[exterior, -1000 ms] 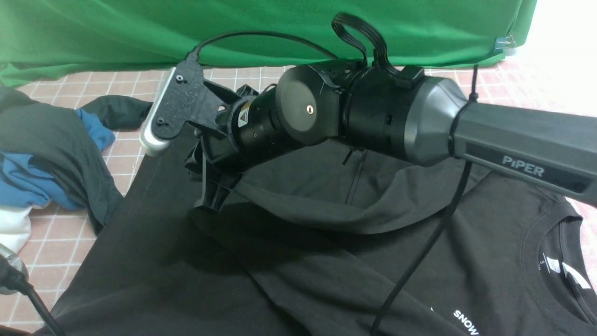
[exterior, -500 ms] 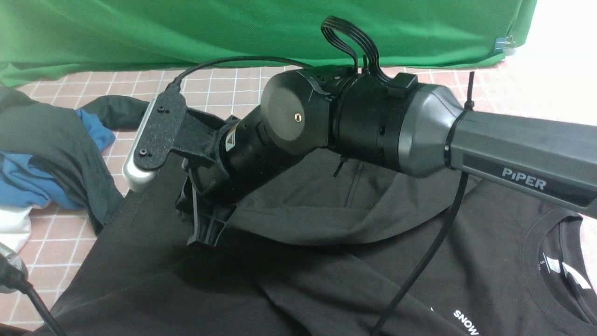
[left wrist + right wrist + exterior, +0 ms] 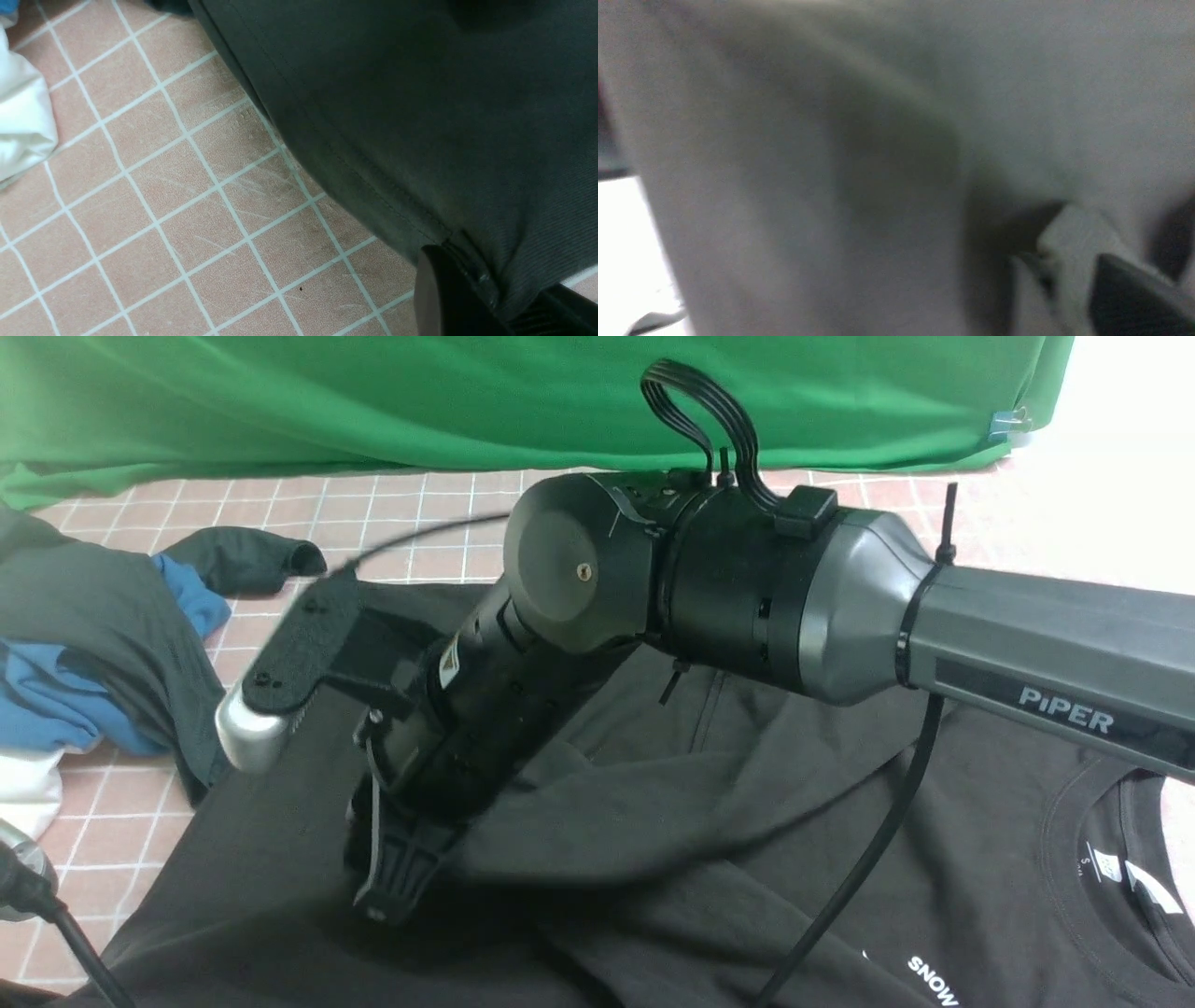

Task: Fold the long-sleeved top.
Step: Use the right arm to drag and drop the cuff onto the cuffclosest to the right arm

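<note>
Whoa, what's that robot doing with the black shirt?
It is folding the black shirt, which lies spread on the pink tiled surface. The right gripper is in the air over the shirt, and a sleeve drapes from it across the shirt's middle; the pictures are too blurry to show whether it is gripping. The left gripper is pinched shut on the shirt's hem. A pile of grey and blue clothes sits off to the left.

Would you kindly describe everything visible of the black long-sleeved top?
The long-sleeved top is plain black soft knit, spread flat on the pink tiled surface, with its round neck toward the right and white "SNOW" lettering near it. A sleeve lies folded across the body in a ridge. The right gripper hovers at that fold's end; its grip is unclear. The left gripper pinches a stitched hem corner.
</note>
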`<move>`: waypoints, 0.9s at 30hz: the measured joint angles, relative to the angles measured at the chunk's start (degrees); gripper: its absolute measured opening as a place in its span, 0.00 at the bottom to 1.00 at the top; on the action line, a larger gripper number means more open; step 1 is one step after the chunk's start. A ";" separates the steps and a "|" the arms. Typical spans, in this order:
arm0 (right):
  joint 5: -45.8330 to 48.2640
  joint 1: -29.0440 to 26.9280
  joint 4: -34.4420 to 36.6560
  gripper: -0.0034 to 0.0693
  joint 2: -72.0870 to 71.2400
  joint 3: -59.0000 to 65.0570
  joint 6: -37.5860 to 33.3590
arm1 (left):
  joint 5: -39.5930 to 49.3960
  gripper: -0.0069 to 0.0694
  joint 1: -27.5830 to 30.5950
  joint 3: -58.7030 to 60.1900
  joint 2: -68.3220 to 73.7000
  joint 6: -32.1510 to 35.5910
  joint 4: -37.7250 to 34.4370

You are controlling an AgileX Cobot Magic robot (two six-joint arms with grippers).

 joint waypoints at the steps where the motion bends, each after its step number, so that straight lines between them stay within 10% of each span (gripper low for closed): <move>1: 1.62 0.14 0.07 0.57 0.00 0.00 0.63 | -0.01 0.16 0.00 0.00 0.00 0.00 0.00; 6: 2.62 0.46 -0.31 0.81 0.00 0.00 4.75 | -0.01 0.16 0.00 0.00 0.00 0.00 0.00; 27: -9.81 3.61 -7.30 0.79 9.71 0.00 25.10 | 1.00 0.16 0.00 0.00 0.00 -0.07 0.00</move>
